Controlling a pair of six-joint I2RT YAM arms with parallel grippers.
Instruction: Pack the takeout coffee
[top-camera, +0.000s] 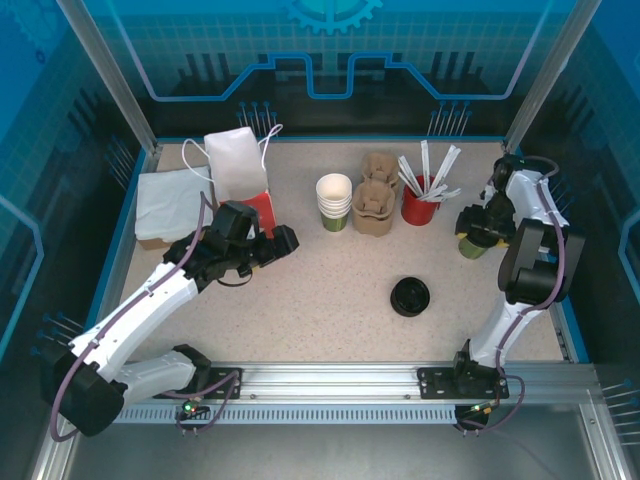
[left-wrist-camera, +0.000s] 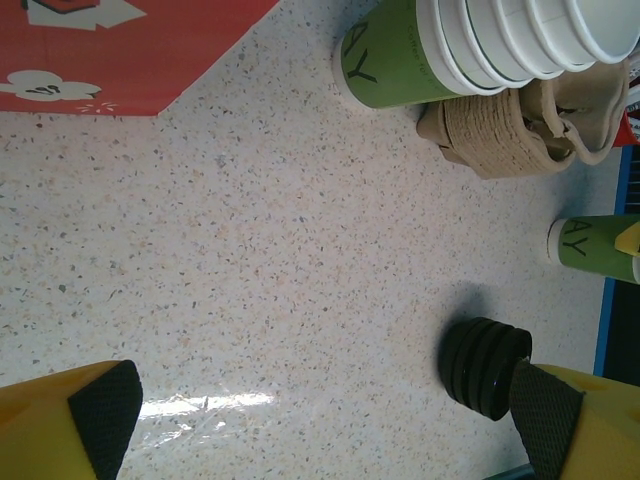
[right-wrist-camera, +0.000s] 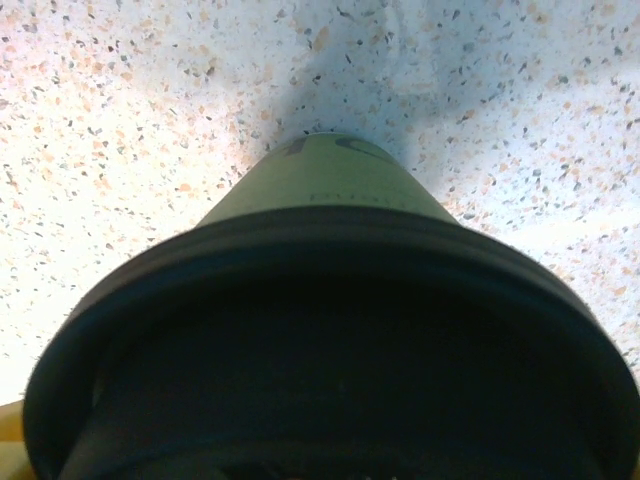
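Note:
The takeout coffee, a yellow-green cup with a black lid, stands upright on the table at the far right; its wall tapers down to the speckled top. My right gripper hovers directly over the lid, very close. The lid hides the jaws, so contact is unclear. My left gripper is at the left middle beside a red bag, open, with nothing between its fingers. In the left wrist view the coffee lies at the right edge.
A stack of loose black lids sits mid-table. Behind it stand stacked lidless cups, brown pulp carriers and a red cup of stirrers. A white handled bag and napkins sit back left.

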